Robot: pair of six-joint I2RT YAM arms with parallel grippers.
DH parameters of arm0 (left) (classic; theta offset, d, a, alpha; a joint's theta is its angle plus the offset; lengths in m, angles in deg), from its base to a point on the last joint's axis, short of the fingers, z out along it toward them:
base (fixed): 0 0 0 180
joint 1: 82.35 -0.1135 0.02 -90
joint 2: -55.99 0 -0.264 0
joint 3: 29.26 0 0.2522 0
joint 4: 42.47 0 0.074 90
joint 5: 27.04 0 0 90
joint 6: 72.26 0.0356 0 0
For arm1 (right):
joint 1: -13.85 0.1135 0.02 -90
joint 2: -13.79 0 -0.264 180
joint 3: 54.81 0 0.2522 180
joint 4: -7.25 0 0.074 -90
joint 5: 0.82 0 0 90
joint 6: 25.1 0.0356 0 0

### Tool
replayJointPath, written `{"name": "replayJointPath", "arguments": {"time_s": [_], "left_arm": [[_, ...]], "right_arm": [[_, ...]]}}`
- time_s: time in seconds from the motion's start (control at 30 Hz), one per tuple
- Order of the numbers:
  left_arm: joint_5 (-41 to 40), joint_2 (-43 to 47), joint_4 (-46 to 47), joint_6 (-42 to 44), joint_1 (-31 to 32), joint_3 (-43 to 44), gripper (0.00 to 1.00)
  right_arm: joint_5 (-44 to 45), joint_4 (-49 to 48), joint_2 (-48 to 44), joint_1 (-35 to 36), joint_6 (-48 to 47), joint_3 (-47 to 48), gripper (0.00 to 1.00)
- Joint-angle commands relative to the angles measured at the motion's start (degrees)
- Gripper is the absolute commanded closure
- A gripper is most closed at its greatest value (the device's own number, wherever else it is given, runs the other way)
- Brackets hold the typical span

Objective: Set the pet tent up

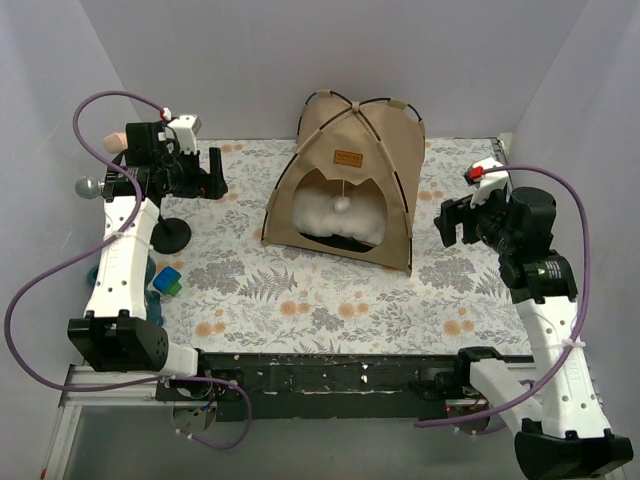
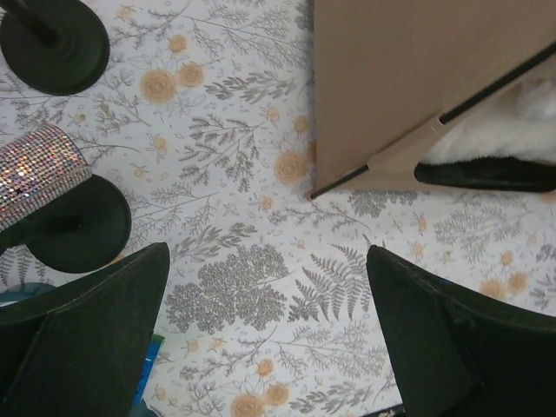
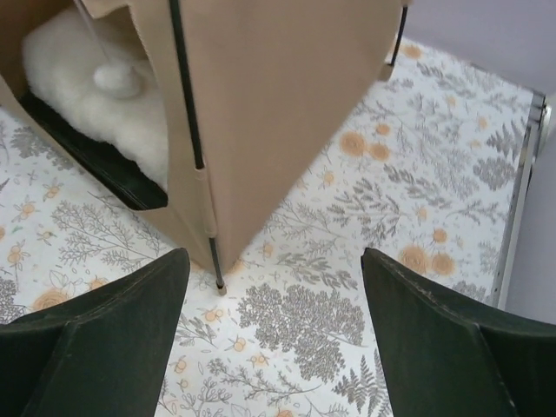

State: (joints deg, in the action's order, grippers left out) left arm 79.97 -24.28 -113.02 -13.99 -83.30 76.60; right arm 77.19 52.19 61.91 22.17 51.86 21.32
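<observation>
White arms (image 1: 120, 262), black joints (image 1: 118, 342), purple cables (image 1: 118, 95); fingers (image 2: 78, 339) apparently black.

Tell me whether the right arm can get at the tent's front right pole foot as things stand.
Probably yes: the right gripper is open, the pet tent's pole foot lies just ahead of it, and only bare tablecloth lies between.

My fingers (image 2: 78, 339) are matte black. The worktop (image 1: 300, 290) below is white, printed with grey ferns and orange blossoms. The pet tent (image 1: 315, 152) is tan, its poles (image 3: 185, 87) black, its label (image 1: 347, 157) brown, its pom-pom (image 1: 342, 204) white, with a fluffy white cushion (image 1: 310, 215) inside.
</observation>
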Motion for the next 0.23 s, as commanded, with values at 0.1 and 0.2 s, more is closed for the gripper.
{"name": "replayJointPath", "arguments": {"time_s": [0.1, 0.2], "left_arm": [[-4.71, 3.36, 9.94, -2.21, 1.99, -5.77, 0.02], [-5.59, 4.77, 11.18, -2.02, 2.36, -7.28, 0.02]], "right_arm": [[-2.86, -2.97, -0.74, -5.06, 3.72, -3.83, 0.11], [-4.00, -2.53, -0.74, -5.77, 3.81, -3.66, 0.11]]}}
